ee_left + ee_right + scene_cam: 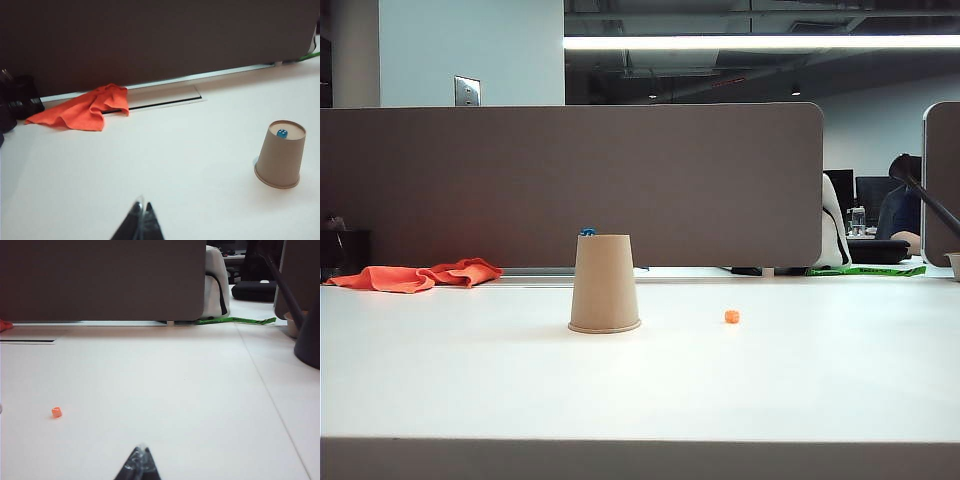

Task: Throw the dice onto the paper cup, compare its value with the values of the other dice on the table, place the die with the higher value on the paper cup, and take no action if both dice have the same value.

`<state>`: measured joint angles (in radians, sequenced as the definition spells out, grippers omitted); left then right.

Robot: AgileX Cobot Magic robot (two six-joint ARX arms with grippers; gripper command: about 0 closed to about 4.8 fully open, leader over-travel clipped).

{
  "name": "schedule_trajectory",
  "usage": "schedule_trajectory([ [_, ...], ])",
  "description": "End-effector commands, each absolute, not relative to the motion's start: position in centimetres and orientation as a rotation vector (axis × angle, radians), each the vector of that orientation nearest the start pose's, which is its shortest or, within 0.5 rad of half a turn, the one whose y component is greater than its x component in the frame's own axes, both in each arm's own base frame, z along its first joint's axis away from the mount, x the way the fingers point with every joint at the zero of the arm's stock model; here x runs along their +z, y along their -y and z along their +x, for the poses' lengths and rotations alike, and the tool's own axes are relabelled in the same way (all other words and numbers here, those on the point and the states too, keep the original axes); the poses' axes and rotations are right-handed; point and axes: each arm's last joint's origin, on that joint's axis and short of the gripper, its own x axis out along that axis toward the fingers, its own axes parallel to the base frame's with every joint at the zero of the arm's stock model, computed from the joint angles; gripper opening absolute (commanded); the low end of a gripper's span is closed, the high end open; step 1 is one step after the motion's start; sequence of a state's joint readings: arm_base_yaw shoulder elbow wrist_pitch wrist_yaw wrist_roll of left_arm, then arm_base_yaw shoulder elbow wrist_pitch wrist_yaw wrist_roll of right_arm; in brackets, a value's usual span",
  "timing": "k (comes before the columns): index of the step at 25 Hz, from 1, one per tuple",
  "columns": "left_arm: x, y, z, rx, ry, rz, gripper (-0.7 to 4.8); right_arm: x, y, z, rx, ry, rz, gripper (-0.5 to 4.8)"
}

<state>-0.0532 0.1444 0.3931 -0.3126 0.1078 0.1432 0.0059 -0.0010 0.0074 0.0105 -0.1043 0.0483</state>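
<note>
The tan paper cup [605, 283] stands upside down in the middle of the white table [470, 370]; in the left wrist view the paper cup [281, 155] shows its upturned base. On that base sits the tiny blue die [588, 232], seen from above as the blue die [282, 133]. The small orange dice [732, 317] lies on the table to the right of the cup, and the orange dice [56, 412] also shows in the right wrist view. My left gripper [141, 206] is shut and empty, well short of the cup. My right gripper [141, 448] is shut and empty too, away from the orange cube. Neither arm shows in the exterior view.
An orange cloth [415, 275] lies crumpled at the back left, near a grey partition [570, 180]. A green strap [235, 320] and a dark bag [878, 250] lie at the back right. A dark object [20, 95] stands beside the cloth.
</note>
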Motion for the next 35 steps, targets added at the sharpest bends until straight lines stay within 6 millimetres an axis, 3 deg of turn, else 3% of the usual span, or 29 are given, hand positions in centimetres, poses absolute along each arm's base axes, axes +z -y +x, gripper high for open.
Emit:
schedule_trajectory([
  [1,24.7,0.7,6.9,-0.157,-0.008,0.144,-0.06,16.9,-0.4,9.7,0.12,0.035,0.051,-0.06],
  [15,22.7,0.4,7.0,-0.048,-0.051,0.036,-0.06,16.8,-0.4,9.7,0.123,0.031,0.058,-0.06],
  [26,18.9,0.5,8.6,-0.08,-0.098,0.045,-0.06,17.8,-0.4,9.6,0.125,0.131,0.038,-0.06],
  [35,17.6,0.7,9.5,-0.123,0.009,0.045,-0.06,18.1,-0.7,9.5,0.2,0.172,-0.044,-0.06],
])
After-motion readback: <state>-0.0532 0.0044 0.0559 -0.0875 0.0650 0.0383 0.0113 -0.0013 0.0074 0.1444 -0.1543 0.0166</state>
